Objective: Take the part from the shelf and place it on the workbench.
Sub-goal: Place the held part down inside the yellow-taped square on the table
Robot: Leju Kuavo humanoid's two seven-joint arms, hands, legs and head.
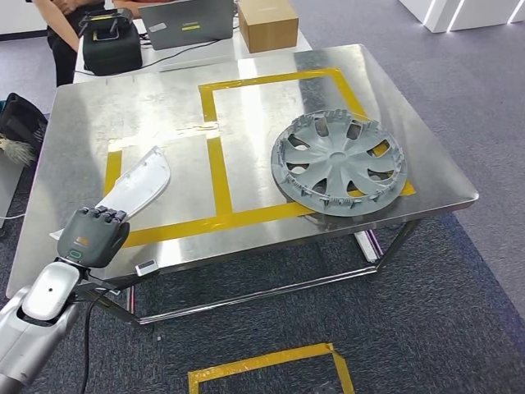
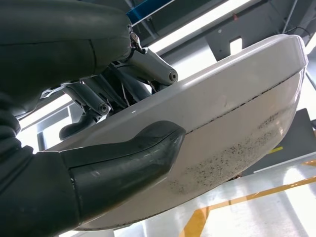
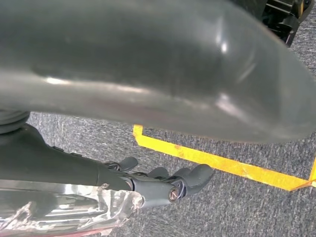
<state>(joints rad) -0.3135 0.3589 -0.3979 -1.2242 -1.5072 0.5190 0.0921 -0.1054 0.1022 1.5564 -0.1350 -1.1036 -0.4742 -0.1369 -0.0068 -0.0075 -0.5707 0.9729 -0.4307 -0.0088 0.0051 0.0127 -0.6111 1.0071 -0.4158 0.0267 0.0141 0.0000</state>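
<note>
Part in my grip: my left hand (image 1: 94, 236) grasps the white part (image 1: 137, 184) by its near end; in the left wrist view my thumb (image 2: 123, 165) lies under it and my fingers (image 2: 149, 64) over it.
Direction: from my hand the part runs out toward 1 o'clock, its far rounded end over the workbench (image 1: 80, 131).
Long axis: 7 to 1 o'clock, slanting across the near-left corner of the yellow tape frame (image 1: 216, 176).
Contact: the wrist view seems to show a gap under the far end; I judge it not yet set down.
Nearer arm: the left; my right hand (image 3: 164, 182) hangs over the carpet, fingers curled, nothing in them.
Surface: shiny steel, flat, likely slippery.
Room: open plate at 12 o'clock; the grey wheel cover (image 1: 339, 162) lies well apart at 2 o'clock.
</note>
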